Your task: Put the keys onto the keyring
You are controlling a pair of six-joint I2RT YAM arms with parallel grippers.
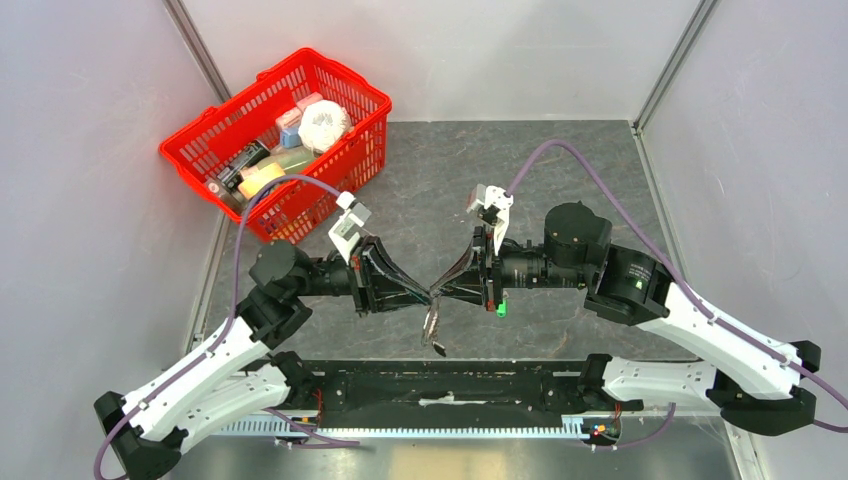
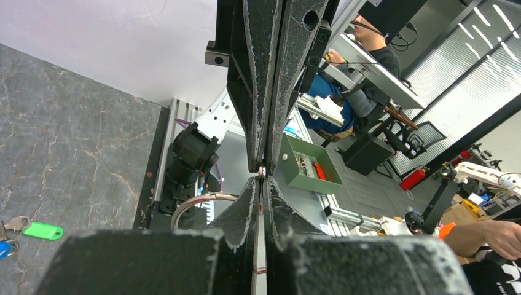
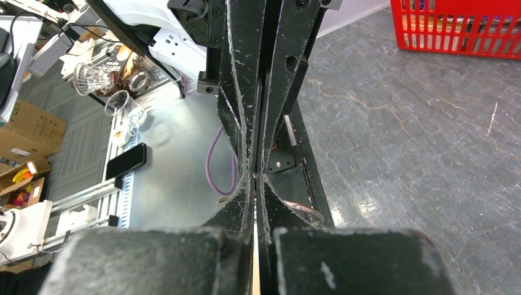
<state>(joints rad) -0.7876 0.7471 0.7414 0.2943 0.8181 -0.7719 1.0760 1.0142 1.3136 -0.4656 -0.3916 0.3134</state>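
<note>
Tip to tip above the tabletop [image 1: 560, 170]: my left end effector [image 1: 425, 296] is pinched on the keyring [image 2: 195, 200], which hangs just below, and my right end effector [image 1: 445, 293] is squeezed together too, on what I can't tell. I judge this the threading step. The green key [image 2: 43, 231] lies loose on the tabletop, so next I need a steady ring and a fine pick.

No text, label, brand or number can be read in any view; print on the packages [image 1: 322, 125] inside the red basket [image 1: 325, 190] is too small to make out.
</note>
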